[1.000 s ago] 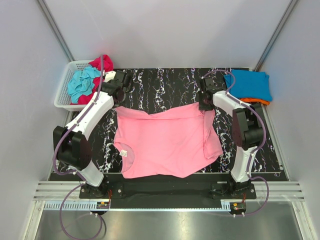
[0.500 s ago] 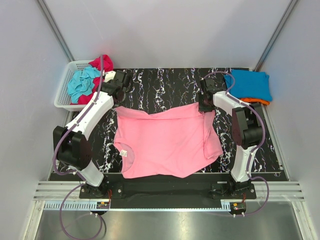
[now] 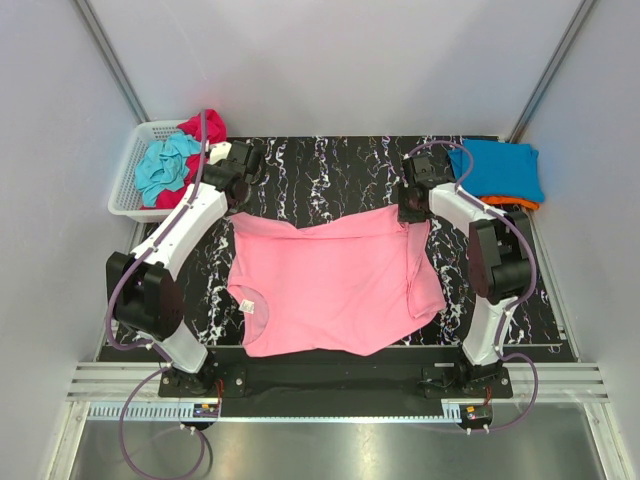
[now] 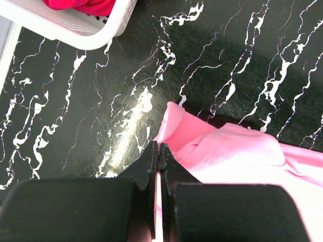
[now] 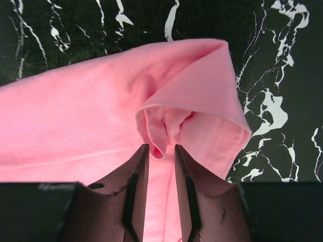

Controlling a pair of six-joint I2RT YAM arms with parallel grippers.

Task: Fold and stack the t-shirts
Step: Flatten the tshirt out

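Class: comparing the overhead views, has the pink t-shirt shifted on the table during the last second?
No. The pink t-shirt lies where it did against the white veins of the marbled table; its outline is unchanged.

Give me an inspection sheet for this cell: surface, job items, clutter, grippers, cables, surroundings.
Surface: black marbled mat, no spills seen.
Job's things: pink t-shirt spread on the mat, collar towards the left arm. Blue tee folded on an orange tee at the far right. Teal tee and red tee crumpled in the basket.
Clutter: white basket at the far left.
Grippers: left gripper shut above the pink t-shirt's far edge. Right gripper part open at a bunched fold of it.
Cables: purple cable along each arm, looping below the bases.
Surroundings: grey walls, nothing else seen.
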